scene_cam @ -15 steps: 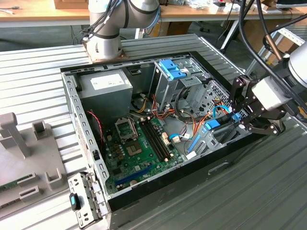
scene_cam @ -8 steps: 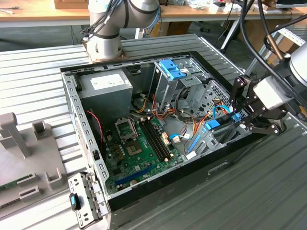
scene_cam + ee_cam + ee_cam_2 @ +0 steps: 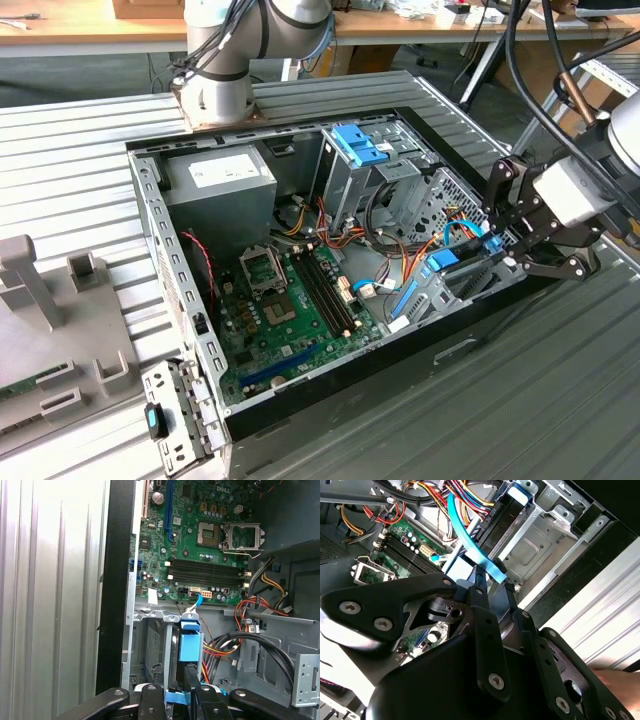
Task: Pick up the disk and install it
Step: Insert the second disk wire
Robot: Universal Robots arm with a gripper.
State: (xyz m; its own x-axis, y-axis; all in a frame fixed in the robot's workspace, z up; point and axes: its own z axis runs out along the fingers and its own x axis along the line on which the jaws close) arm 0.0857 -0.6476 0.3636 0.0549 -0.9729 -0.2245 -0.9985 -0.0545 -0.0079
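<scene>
You have one arm [image 3: 250, 30] with one gripper [image 3: 505, 255]. One open case [image 3: 150, 200] holds one board [image 3: 290, 300], one power supply [image 3: 220, 180] and one CPU socket [image 3: 262, 270]. Count one disk [image 3: 189, 647] and one blue latch [image 3: 358, 148] (on the cage). In the exterior view, one grey fixture [image 3: 40, 290] sits at nine o'clock of the case.

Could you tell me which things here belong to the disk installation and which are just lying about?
Job: disk, standing in the drive bay; gripper part open at it.
Bystanders: power-supply box, motherboard, blue-latched cage, grey fixture.
</scene>
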